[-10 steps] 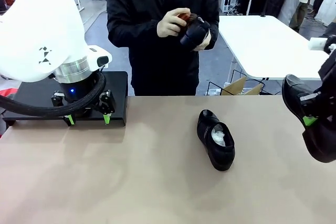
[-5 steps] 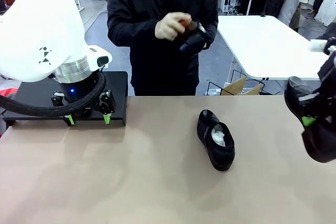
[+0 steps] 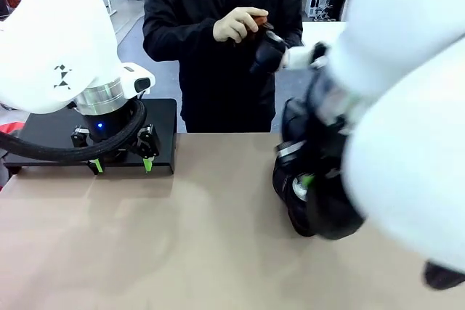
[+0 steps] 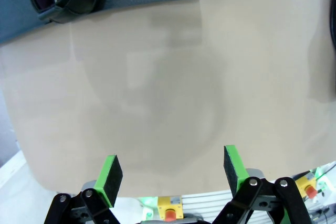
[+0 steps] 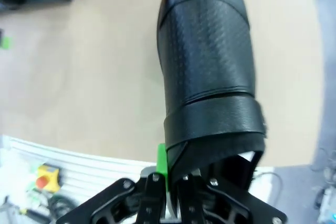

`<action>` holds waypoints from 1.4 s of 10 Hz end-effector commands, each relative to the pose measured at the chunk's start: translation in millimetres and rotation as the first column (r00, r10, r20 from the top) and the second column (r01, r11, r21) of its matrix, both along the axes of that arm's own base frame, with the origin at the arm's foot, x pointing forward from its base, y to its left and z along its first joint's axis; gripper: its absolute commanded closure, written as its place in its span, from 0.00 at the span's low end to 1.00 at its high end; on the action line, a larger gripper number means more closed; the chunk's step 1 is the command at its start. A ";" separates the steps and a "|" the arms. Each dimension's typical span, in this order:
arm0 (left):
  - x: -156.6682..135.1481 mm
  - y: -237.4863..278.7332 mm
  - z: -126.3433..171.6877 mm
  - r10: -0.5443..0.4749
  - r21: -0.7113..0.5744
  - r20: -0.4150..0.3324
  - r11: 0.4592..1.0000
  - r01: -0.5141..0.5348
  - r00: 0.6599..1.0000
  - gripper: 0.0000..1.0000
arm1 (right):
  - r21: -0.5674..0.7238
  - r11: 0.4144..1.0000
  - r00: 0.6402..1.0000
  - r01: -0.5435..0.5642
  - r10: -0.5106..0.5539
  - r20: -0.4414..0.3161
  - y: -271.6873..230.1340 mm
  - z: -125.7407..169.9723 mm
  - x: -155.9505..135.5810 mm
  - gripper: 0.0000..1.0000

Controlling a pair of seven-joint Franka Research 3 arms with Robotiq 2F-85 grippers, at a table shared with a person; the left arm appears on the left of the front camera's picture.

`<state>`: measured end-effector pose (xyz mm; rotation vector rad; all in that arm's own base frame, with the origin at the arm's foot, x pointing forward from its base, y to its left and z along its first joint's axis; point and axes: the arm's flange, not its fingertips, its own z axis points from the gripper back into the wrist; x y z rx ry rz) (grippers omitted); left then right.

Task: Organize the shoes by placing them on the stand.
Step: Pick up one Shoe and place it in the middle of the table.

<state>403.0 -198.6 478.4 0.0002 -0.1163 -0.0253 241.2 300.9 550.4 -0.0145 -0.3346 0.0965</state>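
right gripper (image 5: 176,169): shut on black shoe (image 5: 207,61)
left gripper (image 4: 173,174): open, empty
tip: carry it level onto the stand (image 3: 163,117)

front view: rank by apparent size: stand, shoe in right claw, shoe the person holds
1. stand, largest even partly covered.
2. shoe in the right claw, close to camera; its outline merges with the shoe on the table.
3. shoe the person holds, farther off; the two shoes' true sizes may match.

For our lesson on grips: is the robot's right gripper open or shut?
Shut. In the right wrist view, the right gripper pinches the side rim of a black shoe, its jaws nearly together.
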 end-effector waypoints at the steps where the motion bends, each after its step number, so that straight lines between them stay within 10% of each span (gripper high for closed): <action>1: -0.9 2.9 1.3 0.002 0.004 0.003 1.000 -0.002 1.000 0.00 | 0.028 0.999 0.996 0.028 -0.026 -0.080 38.9 -23.7 18.2 1.00; 14: -0.9 2.9 1.3 0.002 0.004 0.003 1.000 -0.002 1.000 0.00 | 0.075 0.997 0.985 0.002 0.010 -0.170 136.1 -186.3 19.4 1.00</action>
